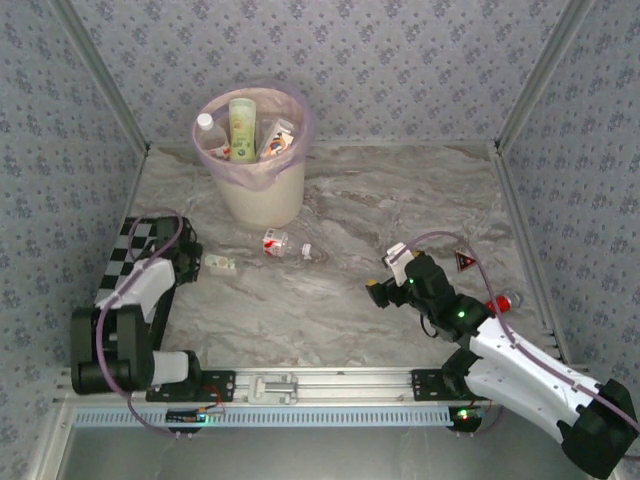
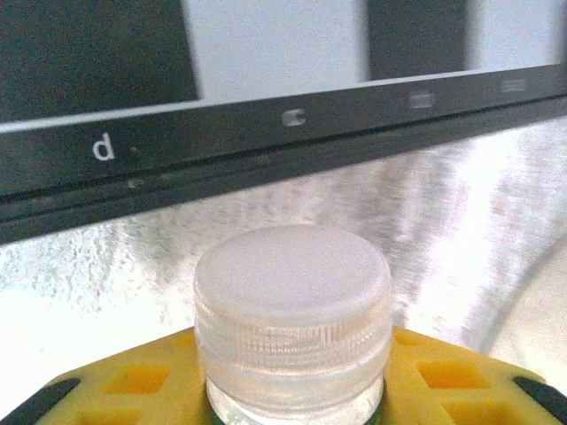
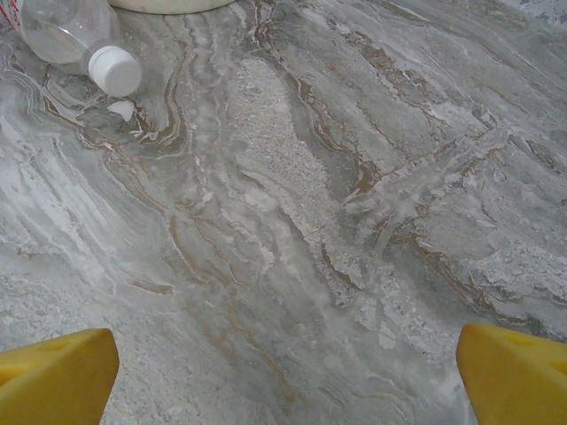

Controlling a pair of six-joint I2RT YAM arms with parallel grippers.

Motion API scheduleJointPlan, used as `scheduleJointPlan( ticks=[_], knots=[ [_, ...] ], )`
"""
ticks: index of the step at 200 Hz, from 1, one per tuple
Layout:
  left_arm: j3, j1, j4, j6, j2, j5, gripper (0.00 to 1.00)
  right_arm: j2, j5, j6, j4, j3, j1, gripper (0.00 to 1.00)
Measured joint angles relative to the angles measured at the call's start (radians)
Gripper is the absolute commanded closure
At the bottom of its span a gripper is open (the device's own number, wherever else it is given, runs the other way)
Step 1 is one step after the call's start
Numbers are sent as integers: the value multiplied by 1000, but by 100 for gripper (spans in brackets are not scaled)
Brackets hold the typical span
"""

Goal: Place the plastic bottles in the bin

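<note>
Done: a few bottles [image 1: 241, 125] already in the bin [image 1: 262, 195].
Still to go: red-label bottle [image 1: 275, 242] lying on the table near the bin, plus the clear-cap bottle [image 2: 292, 305].
Left gripper [image 1: 203, 264]: pads hugging the clear-cap bottle, can't tell if it's pinched.
Right gripper [image 3: 283, 376]: fingers spread wide, empty.

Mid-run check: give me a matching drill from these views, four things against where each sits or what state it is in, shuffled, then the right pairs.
Things:
1. pale green bottle
2. red-white labelled bottle
3. translucent-capped bottle
4. right gripper

Places or states:
A. open, over bare table
B. lying on the table, on the near side of the bin
C. between the yellow fingers of the left gripper
D. standing in the bin

Pairs: 1-D, 2-B, 3-C, 4-A
</note>
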Motion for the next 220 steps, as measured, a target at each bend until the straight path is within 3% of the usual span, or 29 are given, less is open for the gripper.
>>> scheduleJointPlan(
  ticks=[38,71,112,181,220],
  knots=[
    [220,-2,-95,97,-190,-26,70,49,-11,0,21,0,-6,0],
    [478,-58,-138,231,-167,-21,75,90,-22,0,42,4,-4,0],
    [924,-203,-150,529,47,-22,86,96,-17,5,45,28,21,0],
    [1414,-233,-162,899,545,41,92,22,34,34,6,28,75,0],
    [1728,-274,-325,1059,822,11,94,-3,60,35,-3,28,81,0]
  ],
)
